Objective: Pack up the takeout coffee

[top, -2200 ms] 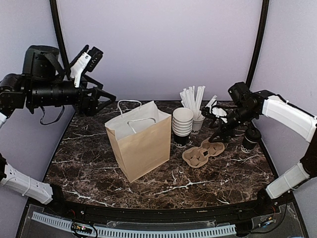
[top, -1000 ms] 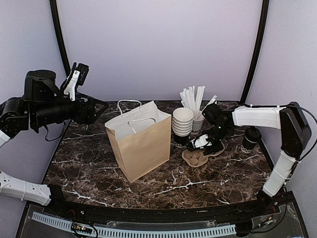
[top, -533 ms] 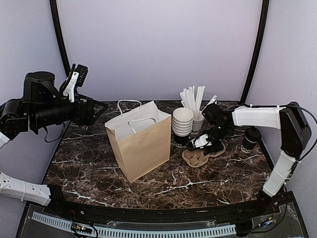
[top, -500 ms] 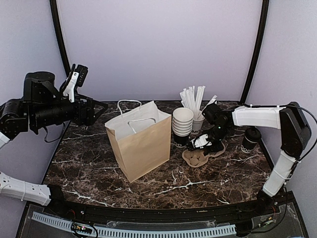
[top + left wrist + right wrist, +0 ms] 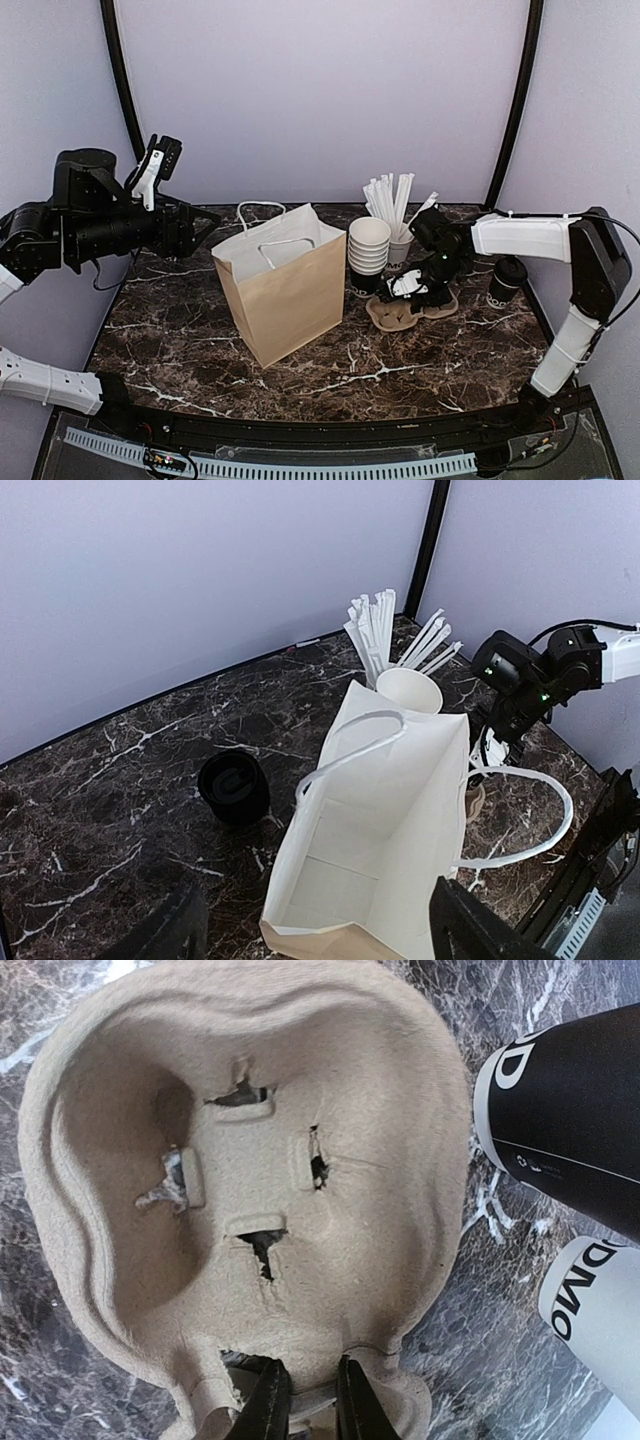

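The takeout coffee (image 5: 505, 282), a black lidded cup, stands at the right edge of the table, right of my right arm. Another black lidded cup (image 5: 233, 787) shows in the left wrist view beside the bag; the top view hides it. The brown paper bag (image 5: 280, 290) stands open and upright mid-table, its white inside (image 5: 390, 820) empty. My left gripper (image 5: 205, 222) hovers open above and left of the bag. My right gripper (image 5: 415, 290) is down on the pulp cup carrier (image 5: 405, 312), fingers (image 5: 270, 1400) pinching the carrier's (image 5: 250, 1160) middle bridge.
A stack of lidless black cups (image 5: 368, 255) stands just left of the carrier, with a white cup of wrapped straws (image 5: 392, 215) behind it. Both cups' bases (image 5: 570, 1110) sit close beside the carrier. The bag's white handles (image 5: 520, 820) arch over its mouth.
My right arm dropped from above onto the carrier, and its jaws have narrowed onto the middle bridge. My left arm lowered a little and drifted left.
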You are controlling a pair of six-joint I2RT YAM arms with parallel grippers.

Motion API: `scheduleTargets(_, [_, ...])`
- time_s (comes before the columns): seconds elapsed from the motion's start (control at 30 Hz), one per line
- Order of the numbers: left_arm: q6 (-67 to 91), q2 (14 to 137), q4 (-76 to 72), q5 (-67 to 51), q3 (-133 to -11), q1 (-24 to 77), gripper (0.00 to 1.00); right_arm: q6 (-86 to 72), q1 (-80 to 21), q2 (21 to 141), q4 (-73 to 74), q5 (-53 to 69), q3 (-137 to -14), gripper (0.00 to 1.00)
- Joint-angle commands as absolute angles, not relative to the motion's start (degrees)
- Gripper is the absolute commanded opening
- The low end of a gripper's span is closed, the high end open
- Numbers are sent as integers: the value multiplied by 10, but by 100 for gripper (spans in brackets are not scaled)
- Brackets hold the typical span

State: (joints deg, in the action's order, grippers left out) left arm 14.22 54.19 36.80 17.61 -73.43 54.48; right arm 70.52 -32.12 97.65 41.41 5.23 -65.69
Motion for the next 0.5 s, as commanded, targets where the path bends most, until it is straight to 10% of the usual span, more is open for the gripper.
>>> scheduleTargets(0.0, [142,539,353,173,-727,540,79,679,-338,917,437,50,-646,13])
scheduleTargets(0.47, [147,613,414,72,-767,426,80,627,-374,806,579,44,-818,11])
